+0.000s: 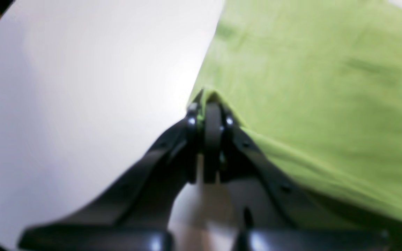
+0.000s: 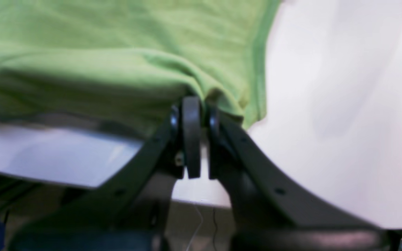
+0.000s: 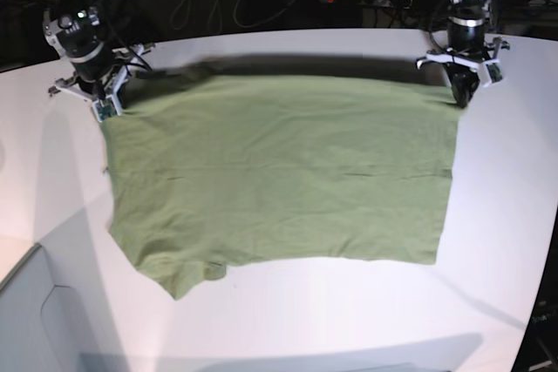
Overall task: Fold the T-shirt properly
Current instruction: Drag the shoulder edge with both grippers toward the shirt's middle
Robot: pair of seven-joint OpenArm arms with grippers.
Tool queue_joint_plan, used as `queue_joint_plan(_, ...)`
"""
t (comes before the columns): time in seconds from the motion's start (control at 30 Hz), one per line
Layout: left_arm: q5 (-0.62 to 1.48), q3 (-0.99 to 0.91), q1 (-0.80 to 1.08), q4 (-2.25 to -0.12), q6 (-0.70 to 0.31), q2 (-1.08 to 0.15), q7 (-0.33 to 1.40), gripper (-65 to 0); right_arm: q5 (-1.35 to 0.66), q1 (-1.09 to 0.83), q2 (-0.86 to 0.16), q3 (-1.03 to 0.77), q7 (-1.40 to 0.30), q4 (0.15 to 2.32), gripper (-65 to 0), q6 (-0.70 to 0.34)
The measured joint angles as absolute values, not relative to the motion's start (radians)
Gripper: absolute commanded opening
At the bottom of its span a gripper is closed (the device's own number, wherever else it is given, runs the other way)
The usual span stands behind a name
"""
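Left wrist: left gripper (image 1: 210,104) is pinched tight on a peak of shirt (image 1: 309,87) edge; cloth runs off to the right of the jaws, bare white table (image 1: 82,87) to the left. Right wrist: right gripper (image 2: 193,104) is likewise clamped on a bunched corner of the shirt (image 2: 117,52), cloth sagging up and left from the jaws, table (image 2: 344,104) to the right. Base: shirt (image 3: 279,180) lies spread mostly flat on the table (image 3: 488,302), far edge held at both corners, right gripper (image 3: 105,104) at the view's left corner, left gripper (image 3: 461,89) at the view's right corner. The far edge is raised high between them, with a shadow behind it; near edge has a rumpled lobe at lower left, sleeve or collar, can't tell. My read: step is setting the far edge down and letting go of it, before the first fold. To do it well: move both arms in sync at equal height, keep the span taut so the edge doesn't sag, land the edge squarely on the table before letting go. Risk: thin cloth slipping from such a small pinch, or a skewed edge if one arm leads.
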State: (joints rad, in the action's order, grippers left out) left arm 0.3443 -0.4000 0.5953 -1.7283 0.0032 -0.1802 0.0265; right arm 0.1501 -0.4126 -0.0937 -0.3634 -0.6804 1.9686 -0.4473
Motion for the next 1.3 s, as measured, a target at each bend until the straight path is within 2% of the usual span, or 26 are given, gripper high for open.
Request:
queue_joint_plan(0.4, 0.344, -0.399, 0.497, -1.727, 0.003, -0.180, 0.031, -65.0, 0.154, -0.269, -0.094, -0.297, -0.682, 1.851, -64.9, -0.448)
queue_joint_plan(1.3, 0.341, -0.397, 0.317, -1.526, 0.003, -0.179, 0.030, -65.0, 0.153, -0.066, -0.097, -0.265, -0.673, 1.663, -64.9, -0.447)
